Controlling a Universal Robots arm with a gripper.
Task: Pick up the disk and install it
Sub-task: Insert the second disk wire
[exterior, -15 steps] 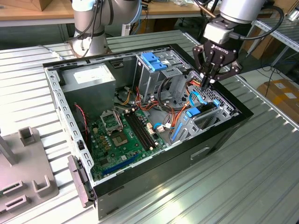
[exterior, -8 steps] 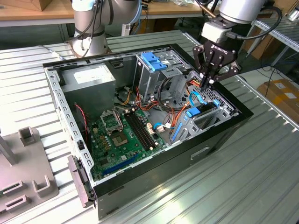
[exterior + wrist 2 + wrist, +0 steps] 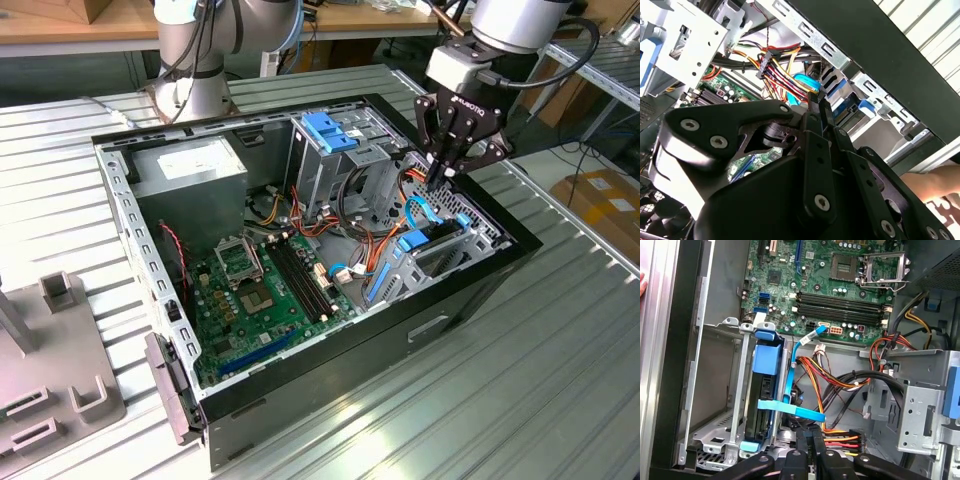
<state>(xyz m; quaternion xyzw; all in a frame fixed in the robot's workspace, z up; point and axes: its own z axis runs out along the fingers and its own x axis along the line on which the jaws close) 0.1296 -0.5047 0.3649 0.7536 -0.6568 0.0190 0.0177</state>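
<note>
The disk (image 3: 765, 362), grey metal in a bright blue bracket, stands on edge in a slot of the metal bay (image 3: 735, 390) at the case's corner. In the exterior view the disk (image 3: 413, 241) sits low in that bay near the case's right wall. My gripper (image 3: 440, 180) hangs just above it with its black fingers pressed together and nothing between them. In the first wrist view my gripper (image 3: 810, 434) is beside the disk's end, next to a flat blue cable (image 3: 792, 410). My gripper (image 3: 815, 104) points at a bundle of coloured wires (image 3: 772, 67).
The open black computer case (image 3: 330, 360) lies on a ribbed metal table. Inside are a motherboard (image 3: 260, 290), a power supply (image 3: 190, 170) and a blue-topped drive cage (image 3: 325, 130). Grey fixtures (image 3: 50, 390) stand at the exterior view's left. A person's hand (image 3: 935, 180) rests by the case.
</note>
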